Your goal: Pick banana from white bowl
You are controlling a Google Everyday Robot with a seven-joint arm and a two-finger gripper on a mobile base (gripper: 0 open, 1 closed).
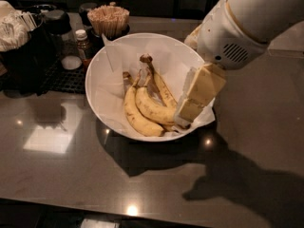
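Note:
The large white bowl (102, 75) with creased paper lining stands mid-table and holds three bananas. The plump, strongly curved freckled banana (153, 109) lies in the middle of the bunch, its dark tip toward the right. A paler banana (135, 118) lies to its left. A longer, straighter banana (161, 87) with a thick dark knobbed stem lies behind it. My gripper (184, 118) reaches down from the upper right inside the bowl's right rim, its cream tip at the right ends of the bananas. It hides those ends.
A cup of wooden stirrers (109, 19), a small brown bottle (83, 42) and a dark organiser with napkins (19, 37) stand at the back left on a black mat. The dark glossy table (142, 189) stretches in front. My white arm (251, 18) fills the upper right.

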